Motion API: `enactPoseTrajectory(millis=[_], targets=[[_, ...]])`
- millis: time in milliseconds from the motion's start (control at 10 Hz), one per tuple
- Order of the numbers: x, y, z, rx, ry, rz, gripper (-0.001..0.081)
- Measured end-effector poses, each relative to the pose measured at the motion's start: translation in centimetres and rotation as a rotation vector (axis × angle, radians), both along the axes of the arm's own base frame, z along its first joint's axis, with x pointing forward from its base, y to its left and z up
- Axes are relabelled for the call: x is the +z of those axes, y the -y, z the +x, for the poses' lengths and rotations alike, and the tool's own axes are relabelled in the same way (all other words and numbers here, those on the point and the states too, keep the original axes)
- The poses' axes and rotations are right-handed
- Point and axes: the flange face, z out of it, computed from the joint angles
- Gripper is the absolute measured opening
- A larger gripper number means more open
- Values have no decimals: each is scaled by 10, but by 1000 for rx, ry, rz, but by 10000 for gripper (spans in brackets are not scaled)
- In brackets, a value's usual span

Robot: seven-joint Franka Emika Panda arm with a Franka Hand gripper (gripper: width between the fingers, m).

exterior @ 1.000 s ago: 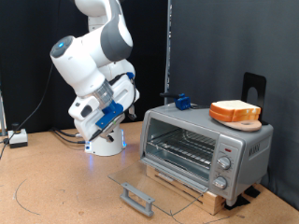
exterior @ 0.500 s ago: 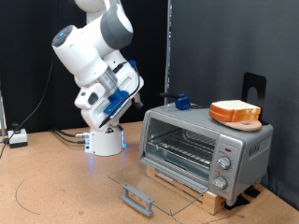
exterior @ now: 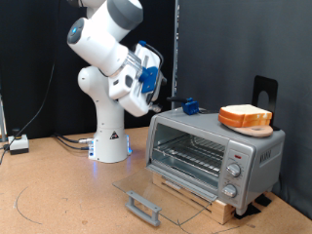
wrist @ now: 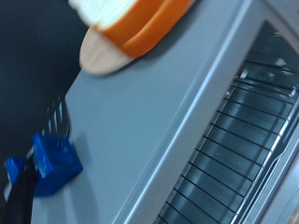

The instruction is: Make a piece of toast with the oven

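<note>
The silver-grey oven (exterior: 255, 151) stands at the exterior view's right. Its glass door (exterior: 161, 195) is folded down flat and the wire rack (exterior: 195, 156) inside is bare. On the oven's top lies the piece of toast (exterior: 246, 116), pale with an orange-tan crust, stacked with a second similar slice. My gripper (exterior: 161, 88) hangs in the air just off the oven's top corner on the exterior view's left, well short of the bread and holding nothing that shows. The wrist view looks down on the oven top (wrist: 140, 121), the stacked bread (wrist: 131, 19) and the rack (wrist: 234, 149). No fingers show there.
A small blue object (exterior: 189, 105) (wrist: 51, 163) sits on the oven's top near my gripper. The door's grey bar handle (exterior: 143, 207) juts toward the table front. A black stand (exterior: 264, 93) rises behind the bread. A wooden board (exterior: 200, 200) lies under the oven.
The arm has swung up and toward the exterior view's right, from low beside its base to the oven's top corner. Oven, door and bread have not moved.
</note>
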Motion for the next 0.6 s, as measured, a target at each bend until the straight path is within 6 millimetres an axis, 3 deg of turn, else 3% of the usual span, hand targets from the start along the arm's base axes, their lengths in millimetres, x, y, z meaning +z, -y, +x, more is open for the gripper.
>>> enactPoseTrajectory(millis=[300, 600], targets=[[8, -10, -6, 68, 67, -8, 809], [40, -34, -18, 288, 300, 69, 809]])
